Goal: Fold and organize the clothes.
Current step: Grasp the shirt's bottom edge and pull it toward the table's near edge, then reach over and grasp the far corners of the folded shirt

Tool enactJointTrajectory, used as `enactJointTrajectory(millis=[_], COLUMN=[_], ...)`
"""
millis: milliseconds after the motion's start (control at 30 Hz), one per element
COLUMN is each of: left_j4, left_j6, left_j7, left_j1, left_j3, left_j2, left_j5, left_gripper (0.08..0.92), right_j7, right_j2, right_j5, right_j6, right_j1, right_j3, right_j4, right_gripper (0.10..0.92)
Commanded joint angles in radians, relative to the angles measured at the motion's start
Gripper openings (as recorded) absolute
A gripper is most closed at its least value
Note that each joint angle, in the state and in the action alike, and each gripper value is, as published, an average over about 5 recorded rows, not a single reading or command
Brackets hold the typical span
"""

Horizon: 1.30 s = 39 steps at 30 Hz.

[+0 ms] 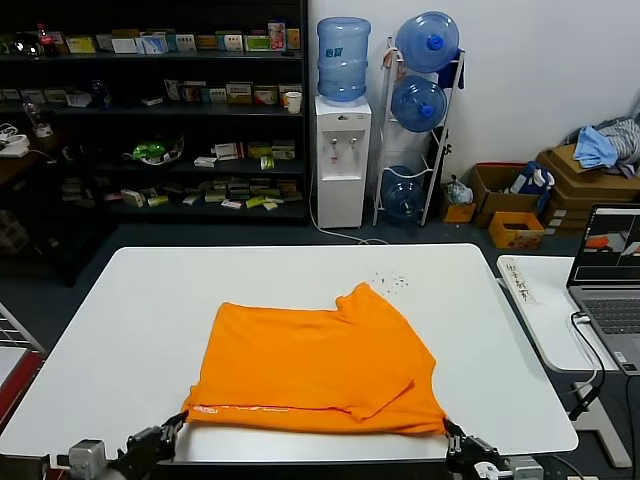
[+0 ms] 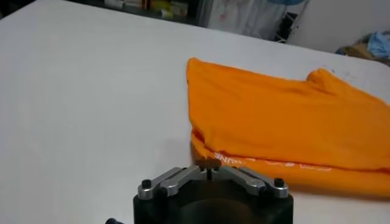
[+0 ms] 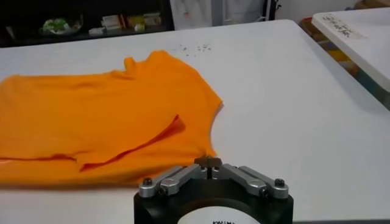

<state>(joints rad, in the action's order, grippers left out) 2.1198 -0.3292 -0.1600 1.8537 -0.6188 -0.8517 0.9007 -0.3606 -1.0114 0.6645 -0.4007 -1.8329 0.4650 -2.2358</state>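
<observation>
Orange T-shirt [image 1: 310,365] lying flat on the white desk [image 1: 120,300], partly folded, between the two hands. The left hand [image 1: 172,432] sits at the near edge of the desk, at the shirt's near-left corner; in the left wrist view its fingers [image 2: 210,164] are brought together, tips meeting, with the shirt's corner pinched between them. The right hand [image 1: 452,437] mirrors it at the near-right corner; in the right wrist view its fingers [image 3: 208,162] are likewise closed on the shirt's corner.

Placement. The hands stand one at each end of the shirt's near edge, low and close to the desk. Judged from this, they are holding the shirt's two near corners.

Orientation. The shirt's long axis runs from one hand to the other, parallel to the near edge of the desk. A long side edge, with its pale lettering [image 2: 228,158], faces the hands; the hem is at the left, the collar end at the right. On the right hand's side a flap is turned over the body, its edge running as a diagonal crease [image 3: 131,146], so that side lies in double layers while the side nearer the left hand appears smoother.
</observation>
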Motion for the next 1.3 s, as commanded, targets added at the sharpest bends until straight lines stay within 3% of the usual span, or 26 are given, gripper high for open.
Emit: enactJointTrajectory(millis=[33,300,433,533,767,967,1300], left_j4=[0.040,0.117,0.113,0.015,-0.341,-0.544,-0.629], left_j6=[-0.013,-0.080,-0.086,-0.043,0.007,-0.024,-0.054], left_j7=[-0.014,-0.067,-0.062,-0.028,0.003,0.021,0.043], left_j1=[0.120,0.022,-0.121,-0.323,-0.822,-0.984,-0.990], left_j3=[-0.020,-0.114,-0.124,-0.035,0.293,0.440,0.458], left_j2=[0.009,0.042,0.089,0.094,0.012,0.005,-0.040], left_j5=[0.001,0.073,0.122,0.099,0.036,0.072,0.059], left_gripper=[0.115,0.331,0.444,0.531,0.737,0.820,0.823], right_j7=[-0.027,-0.031,-0.028,-0.065,-0.109,-0.105,-0.060], right_j2=[0.014,0.100,0.130,0.095,-0.049,-0.154,-0.286], right_j5=[-0.012,0.002,0.046,0.092,0.109,0.156,0.107], right_j6=[-0.001,-0.002,0.026,0.021,0.007,-0.078,-0.120], right_j1=[-0.037,0.049,0.316,0.624,1.087,1.247,1.273], right_j3=[0.012,0.067,0.022,-0.106,-0.361,-0.448,-0.490], right_j4=[-0.024,-0.124,-0.038,0.136,0.529,0.757,0.951], right_gripper=[0.146,0.363,0.475,0.562,0.785,0.822,0.823])
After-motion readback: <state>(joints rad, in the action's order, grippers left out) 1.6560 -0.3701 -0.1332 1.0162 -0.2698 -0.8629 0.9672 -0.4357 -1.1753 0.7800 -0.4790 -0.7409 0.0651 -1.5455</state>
